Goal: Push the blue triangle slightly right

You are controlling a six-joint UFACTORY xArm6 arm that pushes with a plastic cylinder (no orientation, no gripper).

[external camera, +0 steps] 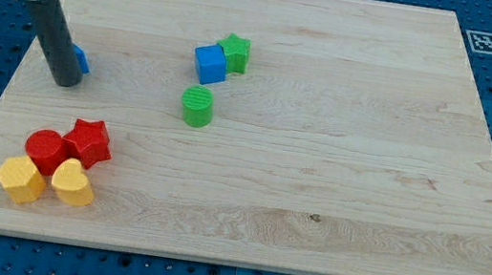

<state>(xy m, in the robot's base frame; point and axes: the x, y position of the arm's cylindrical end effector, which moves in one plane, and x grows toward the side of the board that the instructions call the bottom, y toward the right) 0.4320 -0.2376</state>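
Note:
The blue triangle (81,59) lies near the board's left edge in the upper part of the view. It is mostly hidden behind my rod; only a small blue corner shows at the rod's right side. My tip (66,82) rests on the board just left of and below that blue corner, touching or nearly touching the block.
A blue cube (209,63) touches a green star (235,53) at upper centre, with a green cylinder (197,108) below them. At lower left a red cylinder (44,150), red star (88,142), yellow hexagon (20,179) and yellow heart (73,183) cluster. The wooden board (319,167) sits on a blue pegboard.

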